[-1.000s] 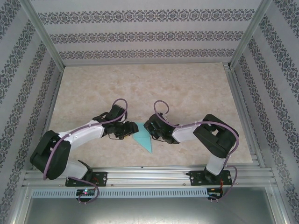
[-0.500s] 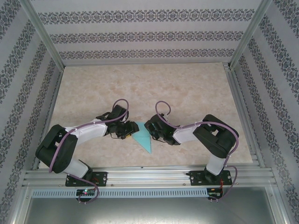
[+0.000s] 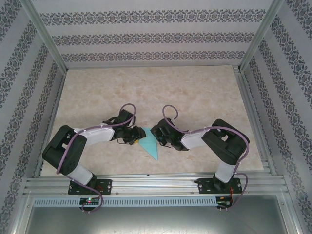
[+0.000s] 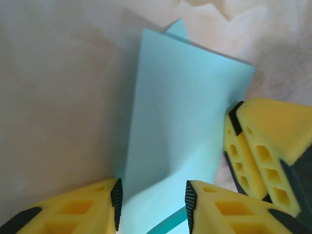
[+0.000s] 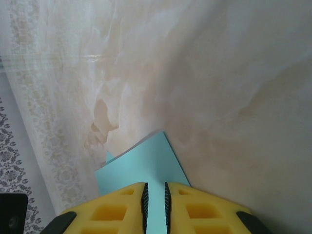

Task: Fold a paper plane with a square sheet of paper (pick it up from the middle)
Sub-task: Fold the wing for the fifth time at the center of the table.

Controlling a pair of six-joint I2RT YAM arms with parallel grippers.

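Left pincer (image 4: 152,197) stands part-open astride a raised flap of the folded turquoise paper (image 4: 180,122) on the tabletop (image 4: 48,97); my right pincer (image 5: 156,195), just beside, straddles its edge. Mid-fold, I judge: next, pinch and crease that flap.

The far half of the table (image 3: 195,87) lies open. Patterned walls (image 3: 146,39) on 3 sides and a near rail (image 3: 146,181) enclose it.

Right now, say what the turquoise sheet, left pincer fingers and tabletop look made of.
The turquoise sheet looks like thin matte paper: sharp crease, standing flap. The left pincer fingers seem matte yellow plastic with hollow cells, edged in black ribbed strips, possibly rubber. The tabletop has a beige marbled face: stone or laminate, unclear.
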